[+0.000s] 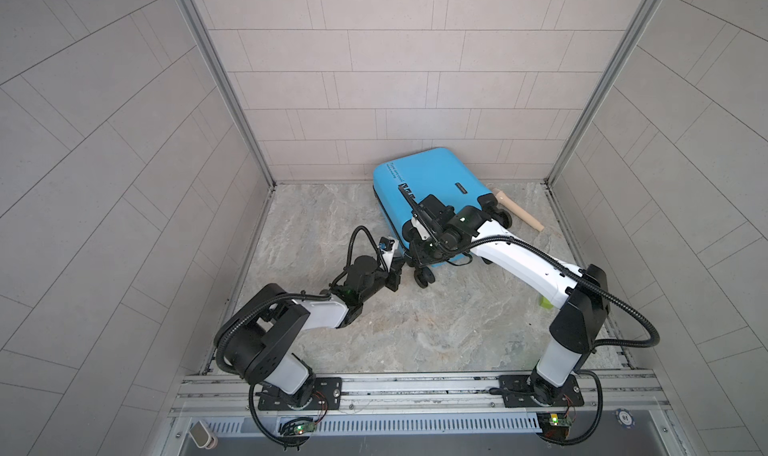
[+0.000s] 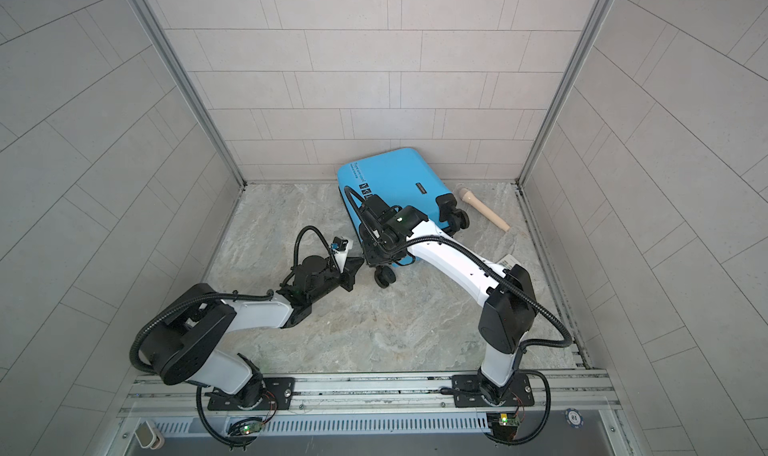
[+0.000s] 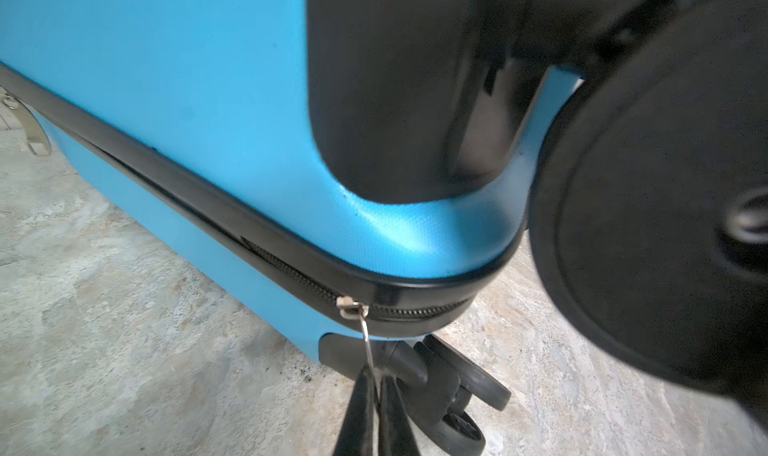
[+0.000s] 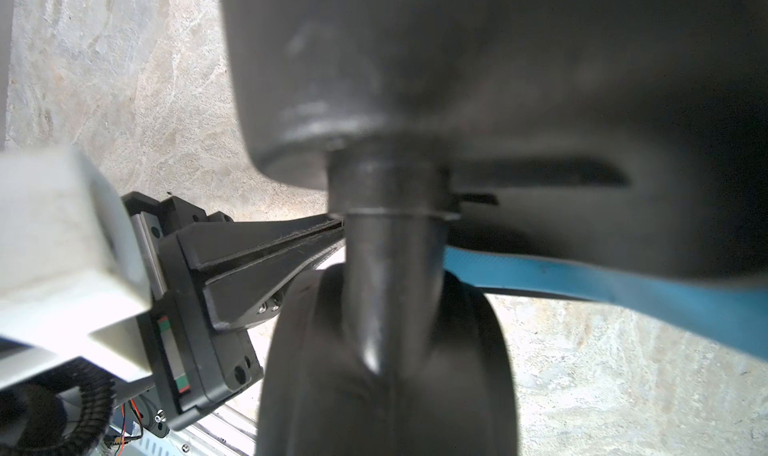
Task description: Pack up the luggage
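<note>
Case [image 1: 428,175] lies at the back edge of the bench [image 1: 332,225], a beige peg [image 1: 519,210] beside it. Left pincer [image 3: 376,377] is closed on the zip pull [image 3: 365,337]; right pincer [image 1: 419,254] crowds the near wheel [image 1: 424,279], its gape cannot be told

One bright-blue suitcase [image 1: 432,179] is counted, on which two black spinner units are made out in both top views, a far wheel unit [image 1: 502,217] and a near wheel unit [image 1: 424,278]. In the left wrist view two metal pulls are seen on its zipper, a zipper pull [image 3: 366,337] and a second pull [image 3: 38,138]. Two robot arms are counted, a left arm [image 1: 324,311] and a right arm [image 1: 528,266], and one each of a beige wooden peg [image 1: 517,209], a partly hidden yellow-green item [image 1: 544,302] and a round chip [image 1: 624,417].
</note>
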Controlling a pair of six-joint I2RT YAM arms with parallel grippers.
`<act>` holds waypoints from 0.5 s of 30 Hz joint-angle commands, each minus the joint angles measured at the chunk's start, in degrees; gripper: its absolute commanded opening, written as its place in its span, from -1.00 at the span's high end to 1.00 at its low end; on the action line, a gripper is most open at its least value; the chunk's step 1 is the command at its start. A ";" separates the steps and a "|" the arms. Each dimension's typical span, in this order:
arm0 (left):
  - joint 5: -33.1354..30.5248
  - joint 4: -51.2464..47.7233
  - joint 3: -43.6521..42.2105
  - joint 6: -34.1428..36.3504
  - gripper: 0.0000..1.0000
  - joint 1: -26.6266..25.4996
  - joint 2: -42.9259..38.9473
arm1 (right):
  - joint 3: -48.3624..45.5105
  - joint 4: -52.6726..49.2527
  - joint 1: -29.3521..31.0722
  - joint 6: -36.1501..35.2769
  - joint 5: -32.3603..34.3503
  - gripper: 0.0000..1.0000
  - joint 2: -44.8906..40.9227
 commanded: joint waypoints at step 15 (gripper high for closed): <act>7.88 6.83 0.70 0.77 1.00 -8.65 -0.64 | 7.49 4.47 1.08 -8.75 11.17 1.00 -0.18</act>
